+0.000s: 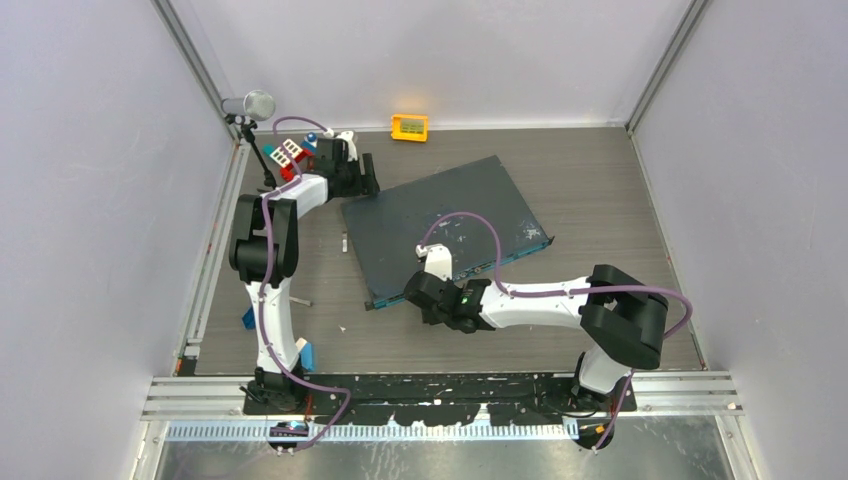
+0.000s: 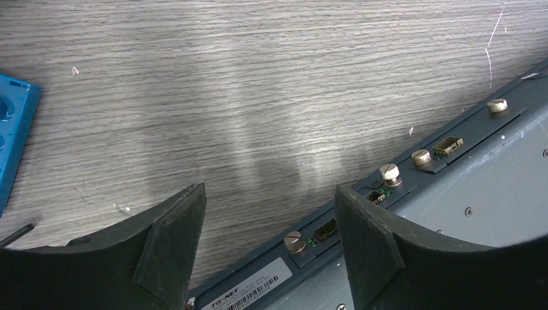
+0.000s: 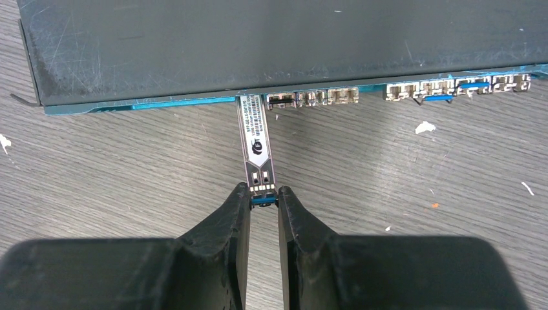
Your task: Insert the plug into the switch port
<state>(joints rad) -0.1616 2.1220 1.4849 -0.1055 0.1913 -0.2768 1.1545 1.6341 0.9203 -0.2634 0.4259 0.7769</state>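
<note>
**Top external.** The switch, a large flat dark-grey box with white scuffs, lies askew on the wood-grain table. Its thin teal front face is turned toward the arms. The right gripper sits at that front edge near its left end. The left gripper is at the switch's far left corner. A small orange-yellow box stands well apart by the back wall, and toy blocks sit beside the left arm. Bare table lies to the right of the switch and in front of it.

**Left wrist.** The left gripper is spread wide and holds nothing. Below it runs the switch's rear panel with brass thumbscrews. A white label carries a barcode and a line that reads something like "TS-NET". A blue tray shows at the left edge, and open table fills the upper frame.

**Right wrist.** The right gripper is clamped on the blue tail of the SFP plug, a slim silver module. Its label bears a round logo and print too small to read. The plug's nose meets the switch port, the leftmost socket in the row of ports along the teal face. How deep it sits I cannot tell. White scraps lie on the table to the right.
</note>
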